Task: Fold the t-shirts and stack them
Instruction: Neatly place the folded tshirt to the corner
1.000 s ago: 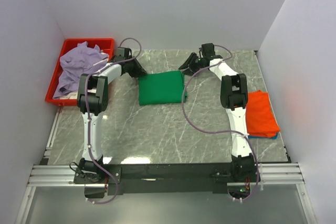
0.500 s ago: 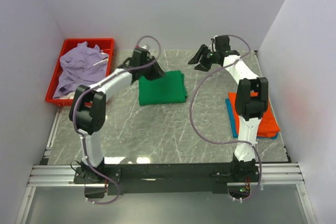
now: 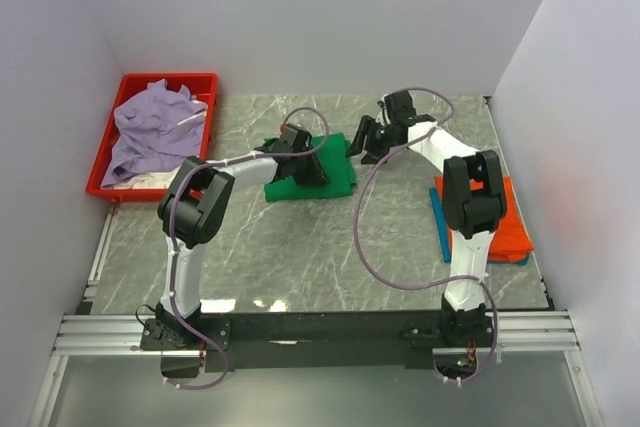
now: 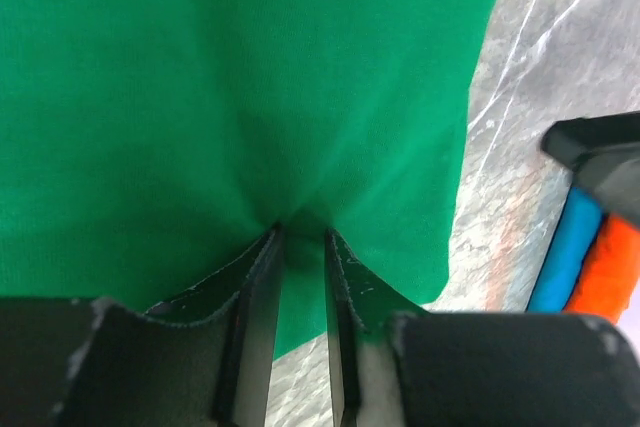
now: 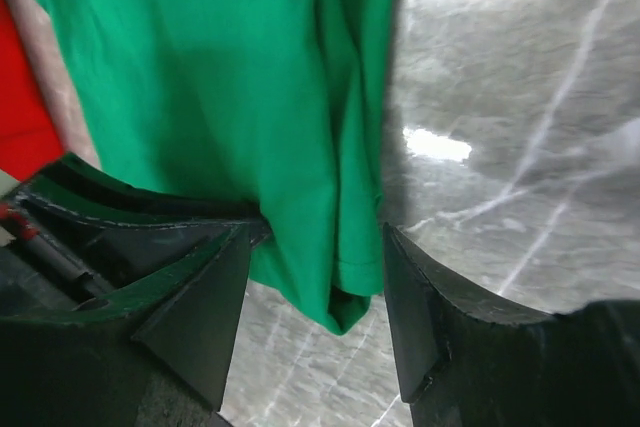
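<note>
At the far left, a red tray (image 3: pixel 170 77) holds a crumpled lavender t-shirt (image 3: pixel 150 132), right beside the left arm's elbow.

Moving right to the middle of the table (image 3: pixel 300 257), your left gripper (image 4: pixel 300 237) sits on top of the folded green t-shirt (image 4: pixel 250 77). Its jaws are almost together, and a small pucker of green cloth is gathered between the tips, so it appears to be closing on the fabric.

The green t-shirt is a folded rectangle whose longer side runs left to right.

At the shirt's right edge, your right gripper (image 5: pixel 315 277) is spread wide and grips nothing. The layered edge of the shirt passes between its fingers.

Further right, near the right arm's base, an orange t-shirt (image 3: pixel 510 222) rests on a blue t-shirt (image 3: pixel 437 212). That stack lies to the right of the green shirt, so a carry would probably go that way. Only bare table lies between, with a cable looping above it.
</note>
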Motion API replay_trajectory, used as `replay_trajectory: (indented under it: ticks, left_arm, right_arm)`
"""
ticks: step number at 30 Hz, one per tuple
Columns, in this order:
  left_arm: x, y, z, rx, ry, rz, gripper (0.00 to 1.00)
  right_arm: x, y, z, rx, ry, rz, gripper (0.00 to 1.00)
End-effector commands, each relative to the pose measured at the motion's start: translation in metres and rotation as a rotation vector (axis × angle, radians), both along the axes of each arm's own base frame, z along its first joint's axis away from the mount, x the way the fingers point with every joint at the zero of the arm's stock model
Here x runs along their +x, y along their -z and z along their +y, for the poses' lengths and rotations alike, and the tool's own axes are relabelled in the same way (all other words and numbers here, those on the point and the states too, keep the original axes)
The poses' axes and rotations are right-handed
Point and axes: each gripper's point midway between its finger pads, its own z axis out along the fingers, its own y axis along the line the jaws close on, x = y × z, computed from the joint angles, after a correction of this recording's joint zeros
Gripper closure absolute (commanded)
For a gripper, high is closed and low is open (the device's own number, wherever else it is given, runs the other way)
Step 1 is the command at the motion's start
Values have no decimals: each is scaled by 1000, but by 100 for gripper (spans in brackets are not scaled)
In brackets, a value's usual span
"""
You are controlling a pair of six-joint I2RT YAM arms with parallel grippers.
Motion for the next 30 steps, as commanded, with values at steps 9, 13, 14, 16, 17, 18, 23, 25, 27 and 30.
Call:
replay_trajectory:
  ticks: [9, 13, 14, 16, 17, 18, 23, 25, 27, 30]
  left_arm:
    - [-9, 6, -11, 23, 27, 4, 72]
    - [-12, 6, -13, 25, 33, 5, 73]
    - [-12, 7, -13, 24, 34, 5, 73]
    - [-13, 7, -13, 25, 34, 7, 73]
    - [-14, 6, -13, 25, 35, 5, 73]
    - [-14, 7, -12, 28, 35, 6, 73]
    - [-13, 0, -11, 33, 38, -6, 74]
    - [-13, -5, -12, 27, 41, -14, 74]
    - [-13, -8, -11, 27, 40, -17, 74]
    - [-14, -20, -11, 24, 45, -31, 74]
  right_arm:
    - [6, 43, 9, -171, -27, -2, 35]
    - [13, 50, 16, -163, 2, 3, 35]
    - [16, 47, 20, -164, 0, -8, 35]
    - [17, 51, 22, -191, 9, -6, 35]
    - [17, 51, 26, -197, 9, -10, 35]
    - [17, 51, 26, -205, 16, -11, 36]
    - [16, 55, 28, -230, 58, -4, 44]
    - [15, 55, 33, -245, 58, -5, 49]
    - [12, 62, 35, -260, 54, 15, 59]
    - [12, 66, 35, -280, 72, 29, 71]
